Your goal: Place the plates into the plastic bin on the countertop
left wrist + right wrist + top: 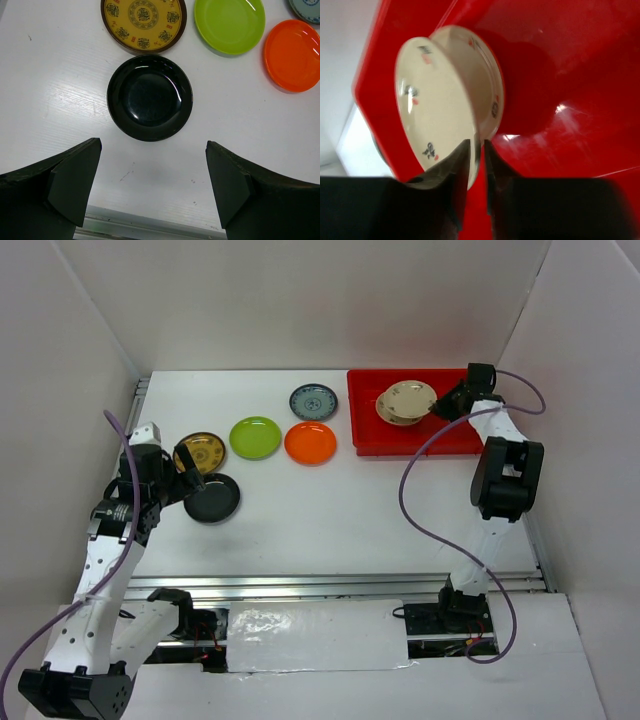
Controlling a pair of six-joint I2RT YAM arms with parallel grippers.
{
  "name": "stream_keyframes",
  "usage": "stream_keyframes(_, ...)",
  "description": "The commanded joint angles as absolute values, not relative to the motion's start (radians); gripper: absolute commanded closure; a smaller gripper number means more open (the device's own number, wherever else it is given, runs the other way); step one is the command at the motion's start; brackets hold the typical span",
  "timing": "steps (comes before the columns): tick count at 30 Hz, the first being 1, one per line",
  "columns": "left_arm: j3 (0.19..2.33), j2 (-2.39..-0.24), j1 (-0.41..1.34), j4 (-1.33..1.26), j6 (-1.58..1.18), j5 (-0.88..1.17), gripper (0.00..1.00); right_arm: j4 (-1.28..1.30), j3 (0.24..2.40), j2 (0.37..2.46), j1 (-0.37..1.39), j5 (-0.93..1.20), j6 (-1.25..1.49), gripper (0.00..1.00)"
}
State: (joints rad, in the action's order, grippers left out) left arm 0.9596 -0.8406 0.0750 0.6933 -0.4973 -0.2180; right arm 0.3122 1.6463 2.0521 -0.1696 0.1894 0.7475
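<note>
Likely a lab: white walls [300,300], railed tabletop [300,510].

The right gripper [476,150] is pinching the rim of the upper cream plate [432,107], its two dark fingers [455,175] sitting nearly closed on either side of the edge. That plate is standing at an angle to a second cream plate [489,75] just behind it, both carrying small floral marks. The red bin [570,65] is filling most of the view, its floor glinting. A pale surface [345,145] is showing beyond the bin's left wall.
</note>
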Motion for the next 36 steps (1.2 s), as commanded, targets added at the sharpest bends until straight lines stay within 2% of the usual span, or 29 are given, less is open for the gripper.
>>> stream_keyframes(1,0.968,-0.833,0.072,0.657,-0.477,-0.204,0.01,0.309,1.677,2.048,-0.155,0.274,0.727,0.71)
stream_keyframes(3,0.968,-0.839,0.072,0.66,-0.477,-0.206,0.01,0.305,1.677,2.04,-0.15,0.278,0.726,0.44)
stream_keyframes(4,0.968,-0.839,0.074,0.661,-0.482,-0.209,0.01,0.301,1.669,2.019,-0.144,0.27,0.729,0.01)
stream_keyframes(6,0.966,-0.856,0.072,0.661,-0.495,-0.215,0.01,0.282,1.648,1.978,-0.132,0.267,0.723,0.0)
stream_keyframes(10,0.998,-0.916,0.072,0.698,-0.525,-0.256,0.02,0.256,1.551,1.756,-0.059,0.215,0.661,0.0)
stream_keyframes(14,1.008,-0.959,0.037,0.736,-0.61,-0.327,0.01,0.353,1.523,1.643,0.15,0.144,0.588,0.0)
stream_keyframes(18,0.985,-0.98,-0.06,0.761,-0.716,-0.302,0.01,0.176,1.309,1.604,0.415,0.231,0.645,0.0)
stream_keyframes(21,0.951,-0.974,-0.074,0.778,-0.822,-0.336,0.01,0.057,1.273,1.701,0.573,0.279,0.71,0.0)
stream_keyframes(24,0.92,-0.945,-0.087,0.793,-0.891,-0.371,0.01,0.04,1.36,1.846,0.693,0.267,0.732,0.0)
stream_keyframes(31,0.899,-0.877,-0.094,0.788,-0.836,-0.38,0.01,-0.026,1.502,2.094,0.785,0.345,0.798,0.09)
stream_keyframes(36,0.905,-0.879,-0.097,0.769,-0.761,-0.324,0.01,0.061,1.656,2.25,0.805,0.371,0.815,0.17)
